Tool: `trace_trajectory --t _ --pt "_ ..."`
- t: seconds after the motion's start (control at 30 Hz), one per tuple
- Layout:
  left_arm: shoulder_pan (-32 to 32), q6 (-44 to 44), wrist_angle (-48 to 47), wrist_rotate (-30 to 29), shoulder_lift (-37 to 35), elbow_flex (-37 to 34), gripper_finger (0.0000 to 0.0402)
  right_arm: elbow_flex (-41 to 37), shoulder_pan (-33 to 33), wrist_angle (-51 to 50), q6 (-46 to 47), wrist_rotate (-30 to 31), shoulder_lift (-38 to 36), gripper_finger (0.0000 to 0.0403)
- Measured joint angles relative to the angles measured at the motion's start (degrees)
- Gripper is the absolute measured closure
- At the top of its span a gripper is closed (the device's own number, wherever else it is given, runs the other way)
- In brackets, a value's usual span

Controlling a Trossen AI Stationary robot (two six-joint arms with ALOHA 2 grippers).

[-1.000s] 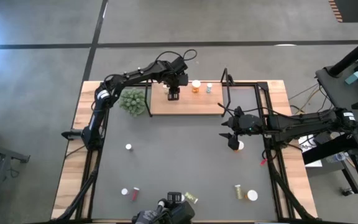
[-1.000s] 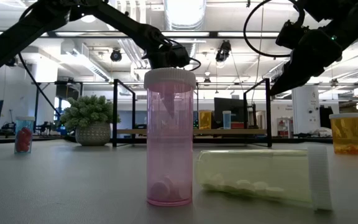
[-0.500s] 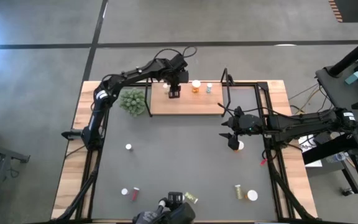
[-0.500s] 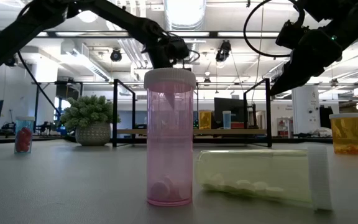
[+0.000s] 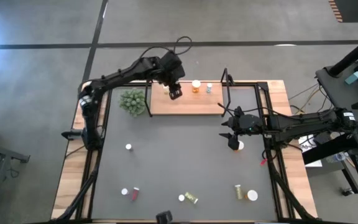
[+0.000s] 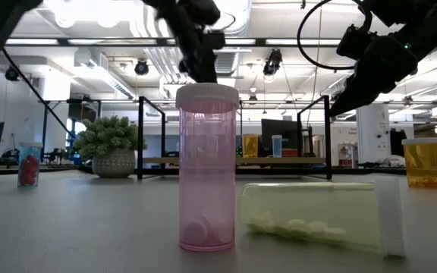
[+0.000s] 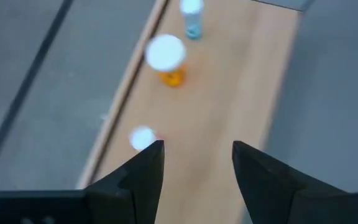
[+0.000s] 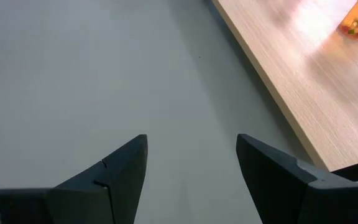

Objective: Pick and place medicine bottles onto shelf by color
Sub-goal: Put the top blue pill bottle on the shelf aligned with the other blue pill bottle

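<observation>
Four small white-capped bottles now stand on the flat light-brown wooden shelf (image 5: 191, 102) with black frame uprights: a small yellowish one near its left end, then a pink one, the orange one (image 5: 196, 86) and a pale blue one (image 5: 209, 88) further along the back edge. Left gripper (image 5: 175, 93) has just lifted off the shelf, fingers (image 7: 143, 171) spread and empty, pink bottle left standing just beside them, so that drop looks done. Arm has risen since a second ago. Right gripper (image 5: 232, 140) hangs off the shelf's right front corner over the dark grey mat (image 5: 179, 162) on the counter, unmoved, fingers (image 8: 123, 168) part open with nothing between them; a white-capped bottle (image 5: 240, 145) sits just beside it. Remaining bottles lie well in front of the shelf on the mat: tall pink upright (image 6: 206, 171), yellow-green one on its side (image 6: 317, 216), others scattered. Most sorting still to do. Spiky green plant (image 5: 133, 100) sits at the shelf's left end.
</observation>
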Motion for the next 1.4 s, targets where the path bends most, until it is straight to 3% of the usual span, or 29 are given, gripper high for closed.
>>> trace_trajectory --t 0.2,0.43,0.73,0.87,1.1,1.4 --pt "-7.14 -6.09 -0.51 -3.45 -7.68 -9.28 0.0228 0.00 0.02 -0.02 0.00 0.00 0.02 0.0165" --pt "-14.05 -13.39 7.28 -4.13 -16.37 -24.88 0.0228 0.00 0.01 -0.01 0.00 0.00 0.01 0.0165" --pt "-23.59 -40.02 7.74 -4.19 -24.60 -40.27 0.0228 0.00 0.01 -0.01 0.00 0.00 0.00 0.0165" --pt "-29.54 -53.61 8.24 -4.29 -26.42 -42.11 0.0228 0.00 0.00 0.00 0.00 0.00 0.00 0.0165" --pt "-37.89 -67.95 9.54 -7.42 -25.28 -41.82 0.0228 0.00 0.01 0.00 0.00 0.00 0.01 0.0165" --pt "-45.75 -77.95 9.31 -7.27 -21.05 -41.84 0.0228 0.00 0.02 0.00 0.00 0.00 0.00 0.0165"
